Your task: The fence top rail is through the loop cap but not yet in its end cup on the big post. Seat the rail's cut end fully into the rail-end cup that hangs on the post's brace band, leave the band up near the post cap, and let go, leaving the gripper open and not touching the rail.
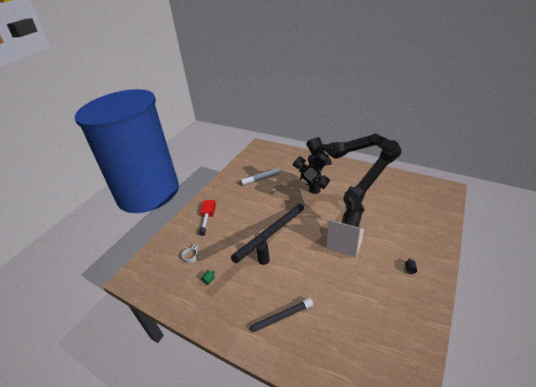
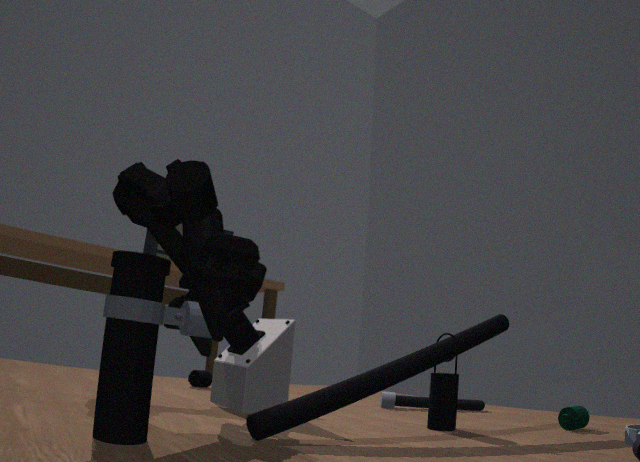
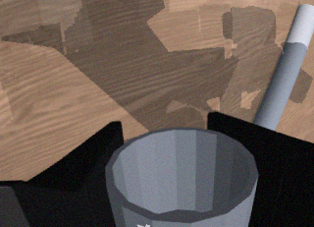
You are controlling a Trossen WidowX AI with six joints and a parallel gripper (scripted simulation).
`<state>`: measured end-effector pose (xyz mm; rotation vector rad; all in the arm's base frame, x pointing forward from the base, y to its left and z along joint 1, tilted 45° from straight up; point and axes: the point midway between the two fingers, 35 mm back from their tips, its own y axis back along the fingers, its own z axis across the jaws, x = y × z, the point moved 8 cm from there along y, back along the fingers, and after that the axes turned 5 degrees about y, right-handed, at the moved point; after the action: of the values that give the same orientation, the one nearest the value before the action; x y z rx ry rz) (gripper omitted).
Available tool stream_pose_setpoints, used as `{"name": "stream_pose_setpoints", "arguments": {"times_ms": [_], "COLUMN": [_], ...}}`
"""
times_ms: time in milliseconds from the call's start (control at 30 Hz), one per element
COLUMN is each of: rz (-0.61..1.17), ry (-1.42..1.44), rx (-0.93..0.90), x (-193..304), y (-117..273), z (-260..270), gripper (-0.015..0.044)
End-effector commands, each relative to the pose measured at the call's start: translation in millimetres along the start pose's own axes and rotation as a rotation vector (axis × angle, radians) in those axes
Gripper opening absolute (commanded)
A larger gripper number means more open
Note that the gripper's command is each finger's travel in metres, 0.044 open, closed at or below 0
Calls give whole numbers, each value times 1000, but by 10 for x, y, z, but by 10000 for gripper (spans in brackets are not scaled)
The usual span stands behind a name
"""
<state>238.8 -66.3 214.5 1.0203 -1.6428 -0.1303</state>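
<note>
The black rail (image 1: 281,223) (image 2: 361,383) slants through the wire loop (image 2: 456,361) on the short post (image 1: 262,254) (image 2: 443,401). Its lower end is down near the table, towards the cup. The big black post (image 1: 315,188) (image 2: 125,385) stands upright with the grey brace band (image 2: 134,310) around its upper part, below the cap (image 2: 140,261). The grey rail-end cup (image 2: 193,320) (image 3: 182,170) hangs at the band's side. My gripper (image 3: 165,127) is shut on this cup, a finger on each side. The cup's mouth is empty in the wrist view. The fingertips are hard to make out in the top and exterior views.
A white wedge-shaped block (image 1: 342,239) (image 2: 266,379) is by the arm's base. A grey rod (image 1: 265,175) (image 3: 282,85) lies beyond the post. A red-headed tool (image 1: 208,208), grey ring clamp (image 1: 183,258), green cap (image 1: 208,277), white-ended black bar (image 1: 279,317) and black fitting (image 1: 411,266) lie around.
</note>
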Motion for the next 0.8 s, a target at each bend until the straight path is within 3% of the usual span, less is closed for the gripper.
{"name": "stream_pose_setpoints", "arguments": {"times_ms": [0, 500, 767], "rz": [-7, -8, -8], "ry": [15, 12, 12], "rx": [3, 2, 2], "x": [6, 5, 5], "y": [8, 6, 6], "z": [9, 12, 12], "gripper": [0, 0, 210]}}
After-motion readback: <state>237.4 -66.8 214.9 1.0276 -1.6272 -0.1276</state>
